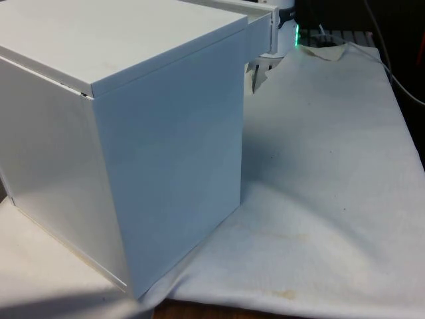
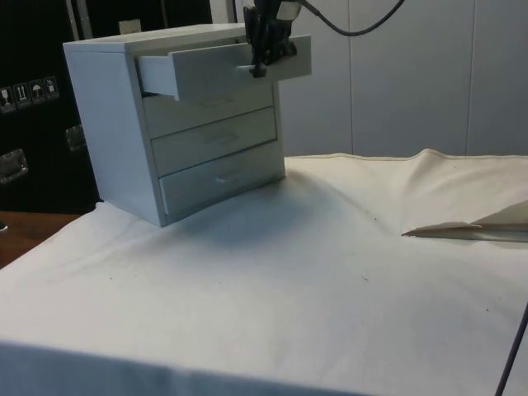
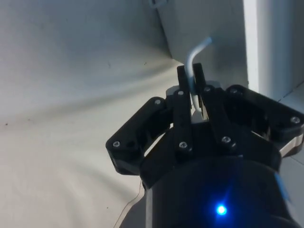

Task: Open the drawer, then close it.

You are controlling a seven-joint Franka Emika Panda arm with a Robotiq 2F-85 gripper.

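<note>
Chest (image 1: 133, 153) sits back-on at the tabletop's near corner, so I read the side view: tool (image 2: 262, 62) clamped on top drawer's (image 2: 219, 70) handle (image 3: 194, 57), drawer pulled partway out.

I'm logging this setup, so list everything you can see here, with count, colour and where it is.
chest of drawers: one, white, on the table's cloth, its plain sides turned to the front view.
top drawer: one, white, pulled partly out of the chest.
lower drawers: three, white, pushed in below the top one.
drawer handle: one, white bent bar, on the top drawer's front, between the fingers.
cloth: one, white, covering the table, rumpled into a fold at the side view's right.
cables: dark, one hanging above the chest in the side view.
tool: one, black, at the top drawer's front, shut on the handle.
</note>
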